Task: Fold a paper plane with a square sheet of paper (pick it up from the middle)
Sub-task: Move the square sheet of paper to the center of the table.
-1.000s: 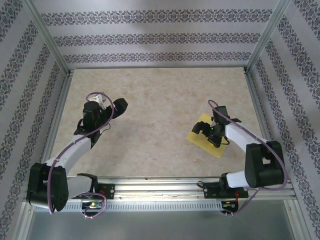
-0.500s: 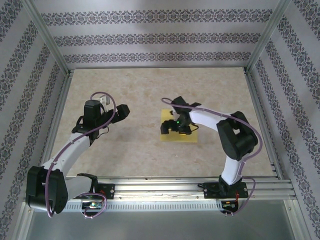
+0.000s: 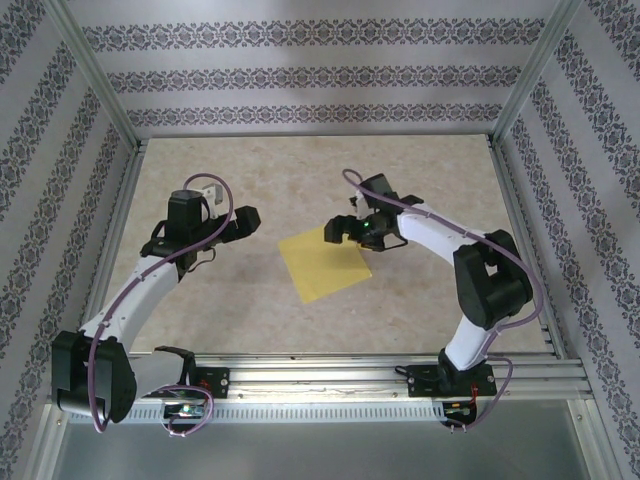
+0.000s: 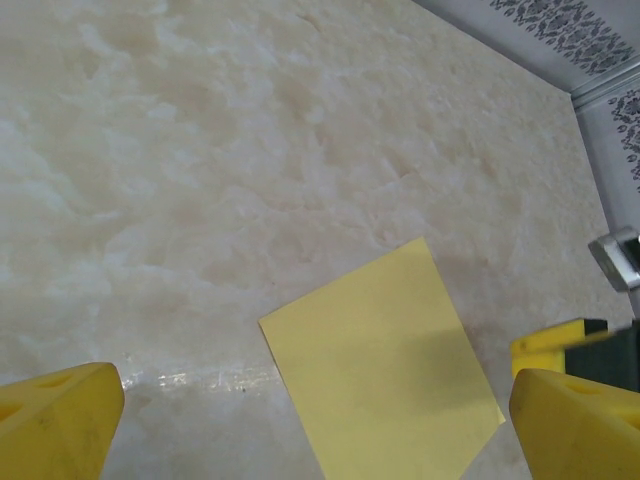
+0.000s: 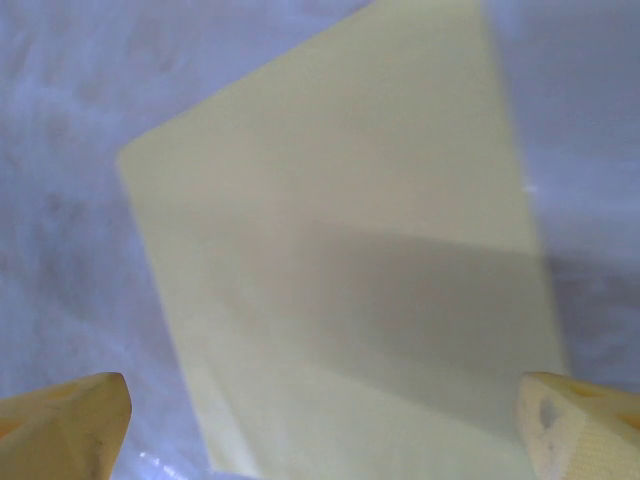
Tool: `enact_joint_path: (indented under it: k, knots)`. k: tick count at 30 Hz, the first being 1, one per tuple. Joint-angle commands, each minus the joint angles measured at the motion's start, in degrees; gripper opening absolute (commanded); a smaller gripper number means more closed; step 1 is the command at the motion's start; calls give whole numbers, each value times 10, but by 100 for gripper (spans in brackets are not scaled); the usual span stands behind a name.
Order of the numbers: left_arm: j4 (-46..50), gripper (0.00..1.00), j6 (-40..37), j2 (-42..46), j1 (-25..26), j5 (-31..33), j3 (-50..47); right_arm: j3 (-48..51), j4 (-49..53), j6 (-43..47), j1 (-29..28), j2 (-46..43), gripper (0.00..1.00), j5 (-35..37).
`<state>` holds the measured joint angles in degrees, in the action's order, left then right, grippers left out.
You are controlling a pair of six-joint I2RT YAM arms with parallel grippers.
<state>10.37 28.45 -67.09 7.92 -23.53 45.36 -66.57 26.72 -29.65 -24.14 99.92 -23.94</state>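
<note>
The thin, plain yellow square sheet of paper lies flat and unfolded mid-table on the beige marbled tabletop. The right gripper hangs over its far right corner, jaws spread wide and empty. The left gripper, well apart to the left, is equally wide and empty. From above, patterned walls enclose the table. The right wrist view shows a grey shadow band across the paper.
</note>
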Motion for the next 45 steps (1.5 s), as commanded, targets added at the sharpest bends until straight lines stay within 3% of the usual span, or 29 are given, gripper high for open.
enact_joint_path:
  k: [1,14,20,26,32,37,40,45]
  knots:
    - [16,99,-12,3,6,-6,-7,8,-2,-3,-14,23,98,-42]
    - [23,99,-23,-3,6,-20,2,-66,17,-11,-57,113,98,-13]
    - [26,99,-22,-5,6,-18,2,-6,-18,-154,-63,103,98,48]
    - [67,99,-19,-27,6,5,27,94,-166,-367,-113,72,98,81]
    - [99,99,-24,-53,18,-10,65,82,-231,-356,-116,45,98,38]
    - [192,97,-22,-116,70,13,142,122,-234,-351,-75,-51,98,83]
    - [257,88,-19,-171,114,51,200,159,-203,-324,-27,-107,98,111]
    - [353,83,8,-288,180,111,311,212,-176,-281,59,-166,98,91]
